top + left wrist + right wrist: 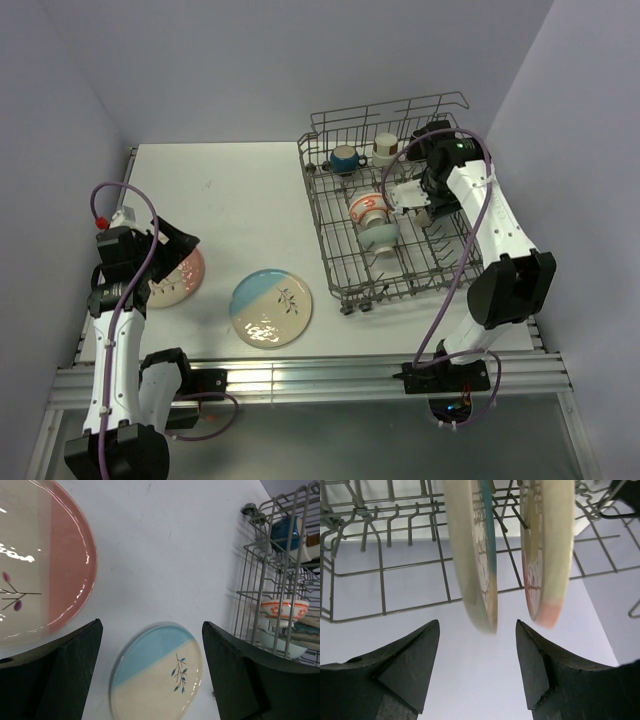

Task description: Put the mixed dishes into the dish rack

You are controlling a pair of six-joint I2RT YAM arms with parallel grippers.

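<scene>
Right wrist alone: blue plate (472,550), pink plate (547,550), both upright.

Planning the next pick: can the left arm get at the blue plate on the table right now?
Probably yes. The left gripper is open and faces the blue plate, which lies flat on the table, apart from the pink plate and dish rack, nothing on it.
</scene>
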